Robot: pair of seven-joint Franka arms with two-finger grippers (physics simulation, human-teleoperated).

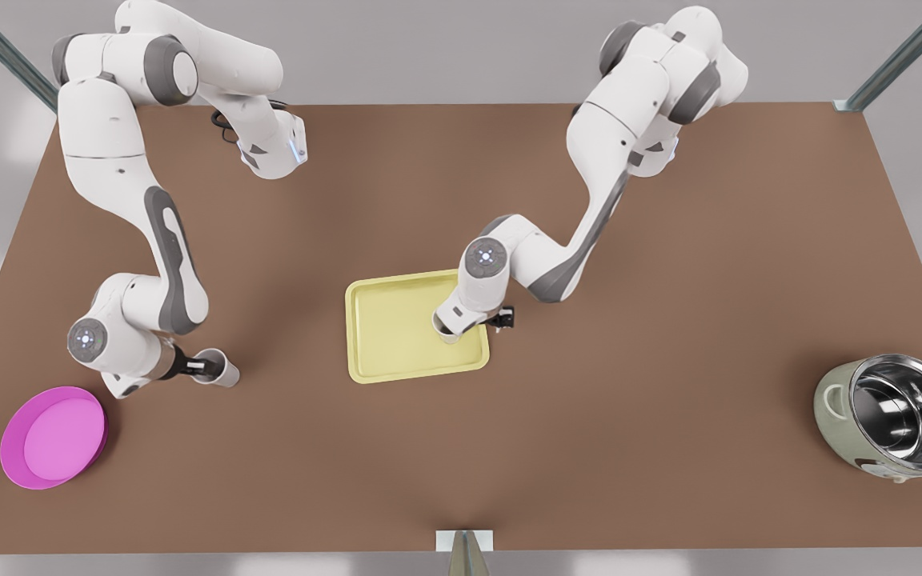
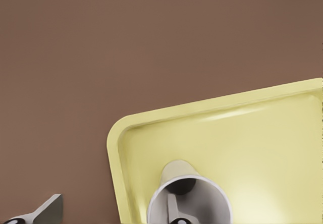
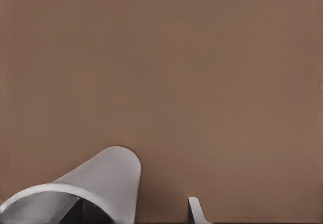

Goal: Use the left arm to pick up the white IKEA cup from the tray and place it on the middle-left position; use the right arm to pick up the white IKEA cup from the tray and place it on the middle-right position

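Meeting white cups [image 1: 446, 330] [image 1: 225, 372] — left tool [image 1: 475, 324] over tray [image 1: 397, 336], right tool [image 1: 206, 369] off-tray.

The table [image 1: 669, 320] is flat matt brown, the tray [image 2: 262, 133] under the left gripper [image 1: 473, 324] smooth, faintly glossy plastic, both cups [image 3: 101, 183] matt white, the pot's [image 1: 905, 416] bowl mirror-bright metal, the dish [image 1: 53, 438] satin magenta.

Overhead front view; close wrist views
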